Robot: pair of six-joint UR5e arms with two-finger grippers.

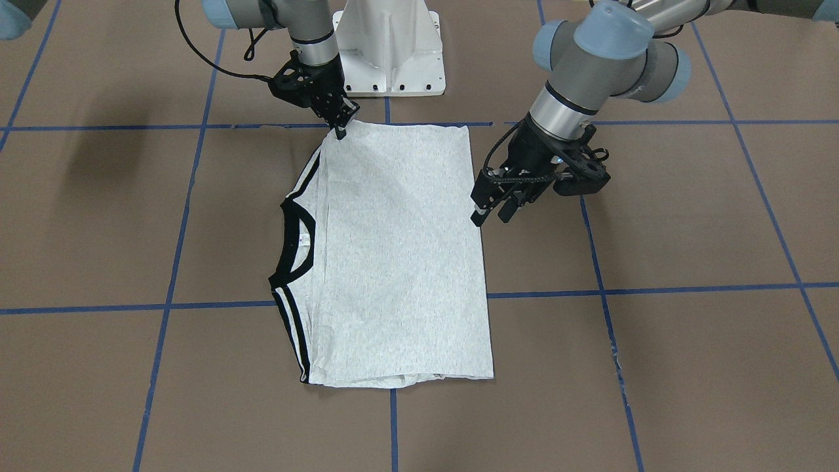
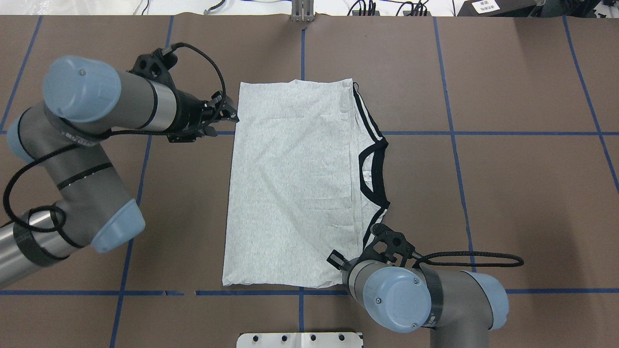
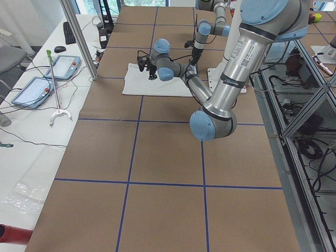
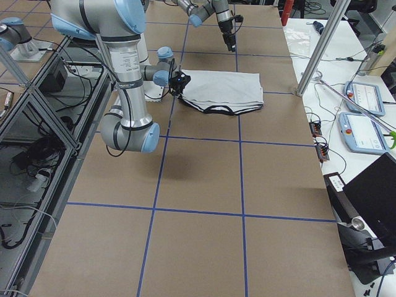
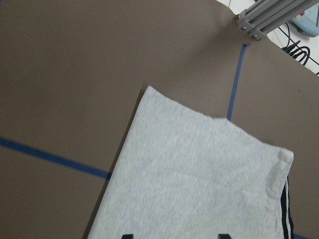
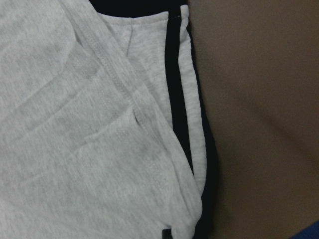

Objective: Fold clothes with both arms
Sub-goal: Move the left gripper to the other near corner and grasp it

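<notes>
The light grey T-shirt (image 1: pixel 400 262) lies flat on the brown table, folded into a long rectangle. Its black collar (image 1: pixel 298 242) and black stripes (image 2: pixel 360 104) show along one long side. My left gripper (image 1: pixel 491 215) hovers open just off the plain long edge. In the left wrist view its two fingertips (image 5: pixel 127 235) stand wide apart over the cloth (image 5: pixel 199 179). My right gripper (image 1: pixel 341 130) touches down on the shirt's striped corner nearest the base. The right wrist view shows the hem and stripe (image 6: pixel 174 99) very close, with the gripper (image 6: pixel 167 233) shut at the cloth's edge.
The white pedestal base (image 1: pixel 390 46) stands just behind the shirt. Blue tape lines (image 1: pixel 688 288) grid the table. A metal post (image 4: pixel 322 43) and a side table with tablets (image 4: pixel 359 99) stand at the far edge. In the overhead view the right arm's wrist (image 2: pixel 401 295) covers its gripper.
</notes>
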